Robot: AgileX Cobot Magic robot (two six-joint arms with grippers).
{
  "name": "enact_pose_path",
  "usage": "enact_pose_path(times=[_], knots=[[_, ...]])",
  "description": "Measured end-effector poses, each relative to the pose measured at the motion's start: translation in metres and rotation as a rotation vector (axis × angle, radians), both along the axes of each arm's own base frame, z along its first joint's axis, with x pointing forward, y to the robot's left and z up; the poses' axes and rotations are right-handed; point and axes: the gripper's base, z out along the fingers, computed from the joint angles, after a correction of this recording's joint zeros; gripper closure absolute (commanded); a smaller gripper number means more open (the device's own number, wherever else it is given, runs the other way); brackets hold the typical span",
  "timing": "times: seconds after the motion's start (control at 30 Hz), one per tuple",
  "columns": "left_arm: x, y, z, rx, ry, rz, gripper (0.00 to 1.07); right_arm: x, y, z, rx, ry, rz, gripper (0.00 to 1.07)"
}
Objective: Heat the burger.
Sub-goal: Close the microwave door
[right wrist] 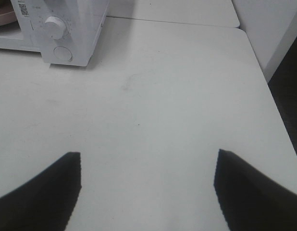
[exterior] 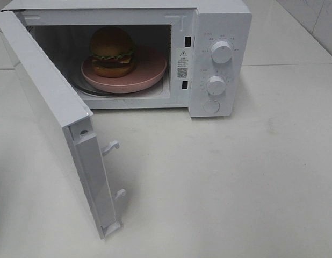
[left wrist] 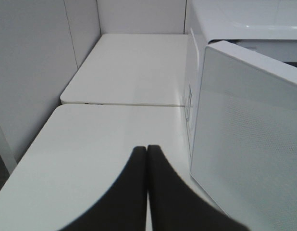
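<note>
At the far left of the high view, the white door [exterior: 53,107] of the microwave [exterior: 219,21] stands swung wide open, its free edge pointing toward the camera. Two white latch hooks [exterior: 111,146] stick out of that edge. The left hand [left wrist: 147,148] does not show in the high view. Its wrist camera shows its two dark fingers [left wrist: 134,192] pressed flat together with nothing between them, over the pale tabletop [exterior: 236,177] and just beside the door's outer face.

Further right, inside the open cavity, the burger [exterior: 113,51] sits upright on a round pink plate [exterior: 150,70], toward the plate's left side. Its domed brown bun is on top, with green lettuce, yellow cheese and a dark patty showing beneath. The plate rests on the glass turntable [exterior: 85,88], whose rim shows at the plate's lower left.

To the right of the cavity a warning sticker [exterior: 182,62] sits on the frame. Beyond it comes the control panel, with an upper knob [exterior: 221,52], a lower knob [exterior: 215,85] and a round button [exterior: 211,106] below them.

The right hand [right wrist: 147,155] appears only in its own wrist view. Its dark fingers [right wrist: 43,192] are spread far apart and empty above bare tabletop, well away from the microwave's panel corner.
</note>
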Motion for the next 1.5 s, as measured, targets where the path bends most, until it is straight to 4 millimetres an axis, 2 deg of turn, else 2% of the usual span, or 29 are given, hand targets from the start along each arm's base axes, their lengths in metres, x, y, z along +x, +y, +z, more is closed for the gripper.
enact_pose_path(times=[0.13, 0.33, 0.5, 0.7, 0.83, 0.97, 1.13, 1.5], knots=[[0.010, 0.002, -0.013, 0.025, -0.048, 0.014, 1.07, 0.000, 0.000, 0.000, 0.000, 0.000, 0.000, 0.32], [0.019, 0.001, -0.020, 0.043, -0.045, -0.011, 1.07, 0.000, 0.000, 0.000, 0.000, 0.000, 0.000, 0.32], [0.035, -0.005, -0.038, 0.025, 0.026, -0.072, 1.07, 0.000, 0.000, 0.000, 0.000, 0.000, 0.000, 0.32], [0.043, -0.015, -0.046, 0.018, 0.046, -0.131, 1.07, 0.000, 0.000, 0.000, 0.000, 0.000, 0.000, 0.32], [0.053, -0.041, -0.060, 0.041, 0.053, -0.297, 1.07, 0.000, 0.000, 0.000, 0.000, 0.000, 0.000, 0.32], [0.057, -0.052, -0.067, 0.040, 0.054, -0.356, 1.07, 0.000, 0.000, 0.000, 0.000, 0.000, 0.000, 0.32], [0.064, -0.076, -0.077, 0.033, 0.060, -0.466, 1.07, 0.000, 0.000, 0.000, 0.000, 0.000, 0.000, 0.32], [0.070, -0.102, -0.093, -0.002, 0.049, -0.515, 1.07, 0.000, 0.000, 0.000, 0.000, 0.000, 0.000, 0.32]])
